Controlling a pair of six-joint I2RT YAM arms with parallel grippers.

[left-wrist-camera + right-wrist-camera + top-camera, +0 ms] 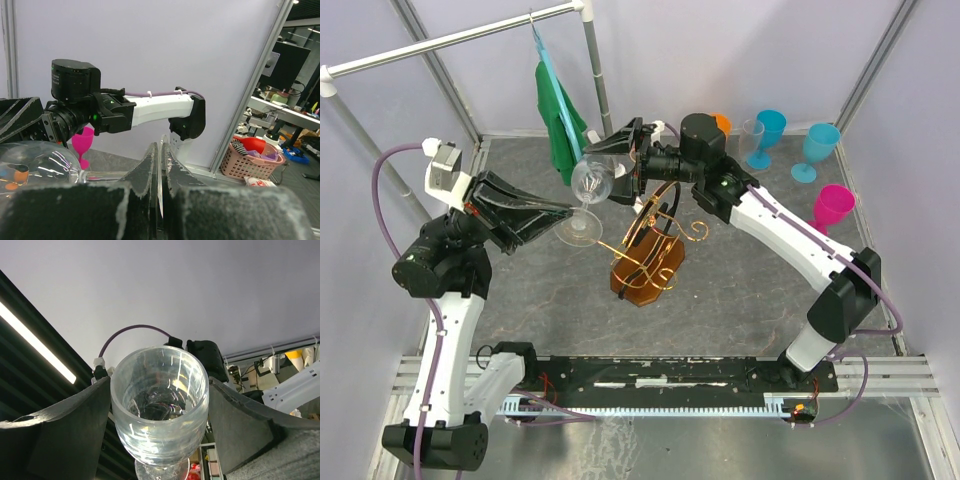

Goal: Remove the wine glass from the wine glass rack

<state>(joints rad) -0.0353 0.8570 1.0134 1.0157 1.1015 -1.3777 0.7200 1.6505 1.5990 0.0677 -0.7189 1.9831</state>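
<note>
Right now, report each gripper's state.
Left gripper: closed on the wine glass foot.
Right gripper: closed on the wine glass bowl.

Loses the edge of the wine glass (35, 167) foot between the pads of the left gripper (160, 150). Crops its foot at the right wrist view's bottom edge. Cannot tell whether the right gripper (159, 385) presses the bowl.

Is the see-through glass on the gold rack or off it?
Off. The glass is up in the air left of the rack, its foot pinched by the left end effector.
</note>
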